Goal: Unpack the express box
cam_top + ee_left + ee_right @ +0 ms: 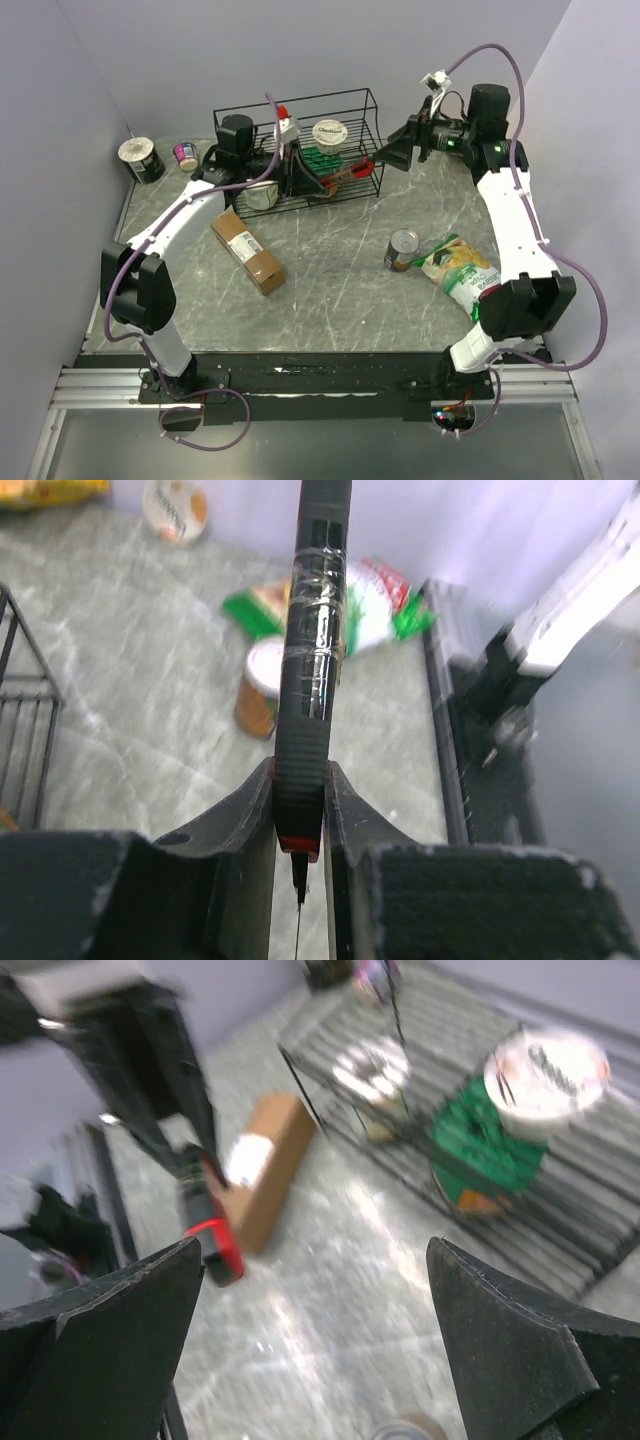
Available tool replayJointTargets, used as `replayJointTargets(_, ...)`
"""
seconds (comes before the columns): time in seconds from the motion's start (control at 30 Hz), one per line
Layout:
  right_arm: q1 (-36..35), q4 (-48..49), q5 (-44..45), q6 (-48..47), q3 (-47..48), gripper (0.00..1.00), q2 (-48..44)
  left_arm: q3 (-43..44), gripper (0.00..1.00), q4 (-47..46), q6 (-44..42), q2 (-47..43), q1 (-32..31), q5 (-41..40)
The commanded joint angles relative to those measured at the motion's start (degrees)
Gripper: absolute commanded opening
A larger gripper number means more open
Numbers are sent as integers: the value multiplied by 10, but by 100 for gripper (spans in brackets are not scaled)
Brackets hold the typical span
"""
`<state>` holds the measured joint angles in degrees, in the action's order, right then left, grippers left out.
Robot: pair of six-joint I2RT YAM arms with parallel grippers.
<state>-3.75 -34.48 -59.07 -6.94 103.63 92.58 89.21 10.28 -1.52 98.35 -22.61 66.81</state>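
In the rack (371, 112), cup (329, 133); express box (250, 252) seemingly closed

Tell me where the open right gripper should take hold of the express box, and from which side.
Grip the express box across its narrow width, near the middle, coming straight down from above. It lies flat on the table with its label face up and nothing against its long sides. The open right gripper, turned to match the box's diagonal lie, could probably straddle it.

Blurry, but the right tool (315, 1280) gaped wide over the surface (330, 1345). The express box (272, 1160) lay beyond, label up, near the wire rack (590, 1225) with a green packet (488, 1155).
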Motion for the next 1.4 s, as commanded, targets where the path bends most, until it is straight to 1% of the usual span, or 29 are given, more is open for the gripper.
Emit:
replayJointTargets(0.0, -10, 188, -129, 126, -59, 99, -55, -47, 1, -357, 336, -31, 3, 41)
replayJointTargets(0.03, -12, 228, -146, 133, -75, 97, -63, -49, 1, -382, 368, -27, 3, 41)
replayJointTargets(0.07, -11, 246, -168, 143, -104, 95, -66, -39, 1, -363, 361, -25, 3, 40)
replayJointTargets(0.13, -13, 281, -173, 173, -127, 93, -74, -22, 1, -334, 331, -24, 3, 40)
replayJointTargets(0.17, -15, 308, -170, 182, -147, 93, -76, -20, 1, -331, 332, -24, 3, 41)
replayJointTargets(0.27, -27, 336, -175, 198, -160, 92, -75, -18, 1, -336, 340, -22, 1, 46)
replayJointTargets(0.37, -45, 318, -170, 172, -143, 90, -65, -18, 1, -337, 339, -22, -2, 51)
replayJointTargets(0.53, -61, 338, -157, 187, -120, 86, -44, -9, 1, -331, 332, -17, -4, 56)
replayJointTargets(0.63, -71, 331, -156, 183, -107, 85, -35, -8, 1, -334, 334, -14, -5, 54)
replayJointTargets(0.83, -87, 328, -155, 180, -112, 79, -30, -6, 1, -337, 336, -12, -6, 56)
replayJointTargets(1.17, -104, 332, -145, 177, -106, 73, -20, 0, 1, -345, 343, -3, -9, 61)
replayJointTargets(1.37, -108, 343, -146, 189, -107, 66, -16, 4, 1, -336, 333, 0, -11, 62)
